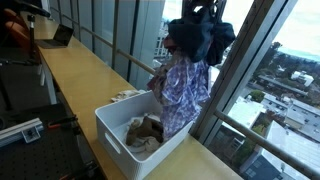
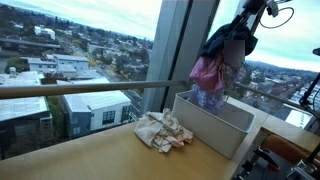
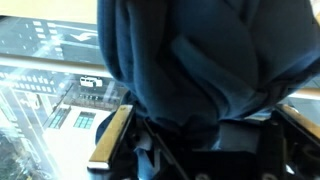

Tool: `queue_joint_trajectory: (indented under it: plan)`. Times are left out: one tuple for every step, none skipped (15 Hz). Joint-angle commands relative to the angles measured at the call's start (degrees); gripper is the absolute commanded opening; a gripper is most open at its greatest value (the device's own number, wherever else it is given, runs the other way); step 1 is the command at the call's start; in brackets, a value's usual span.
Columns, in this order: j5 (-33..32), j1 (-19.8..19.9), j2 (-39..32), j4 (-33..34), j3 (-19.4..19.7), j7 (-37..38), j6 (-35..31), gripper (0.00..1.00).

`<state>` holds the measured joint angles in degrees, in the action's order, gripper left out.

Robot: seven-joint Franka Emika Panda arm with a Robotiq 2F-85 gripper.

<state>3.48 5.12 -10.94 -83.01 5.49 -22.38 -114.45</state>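
wrist view first: dark blue garment [image 3: 190, 70] fills about half the frame, bunched right up against the cam. gripper [image 1: 204, 14] is clamped tight on it. can see the fingers, lower left and lower right, fabric's not covering them, and the bundle hangs from there and nothing else supports it, so that's my grip.

below the blue stuff a floral shirt [image 1: 185, 90] dangles, tangled in w/ it rather than pinched itself, i reckon. that's why it droops long and loose. its bottom hem reaches the far rim of the white bin [image 1: 115, 135], touching or just inside, can't tell which.

the bundle is up high over the bin's window-side end, not in it. inside the bin a beige cloth [image 1: 145, 132] lies crumpled on the bottom.

bin sits on the wooden counter [image 1: 80, 75], close to the glass. beside it, out on the counter, another beige rag [image 2: 163, 130] in a heap, near the bin wall but apart from it.

obstacles: the slanted window post [image 1: 235, 70] is right behind the hanging clothes, v. close, and the handrail [image 2: 80, 88] runs along the glass.

further down the counter a laptop [image 1: 58, 36], well away. beyond the glass, city buildings [image 2: 60, 65] far below.
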Motion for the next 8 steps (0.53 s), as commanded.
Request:
queue_joint_trajectory:
  plan:
    - [-1.24, -0.57, 5.34, -14.51, -1.21, 2.04, -7.44, 0.00]
    - [-1.43, -0.79, 5.94, -17.85, -1.24, 2.32, -9.24, 0.00]
    - [-1.40, -0.71, 6.01, -20.36, -1.31, 2.41, -10.57, 0.00]
    - [-1.41, -0.64, 6.25, -22.95, -1.35, 2.59, -12.03, 0.00]
    - [-1.39, -0.46, 6.14, -25.19, -1.28, 2.48, -13.36, 0.00]
    - [-1.50, -0.44, 6.22, -27.21, -1.22, 2.64, -14.45, 0.00]
    - [-1.27, -0.24, 5.79, -28.90, -1.14, 2.36, -15.50, 0.00]
    - [-1.23, -0.21, 5.58, -30.51, -1.17, 2.35, -16.42, 0.00]
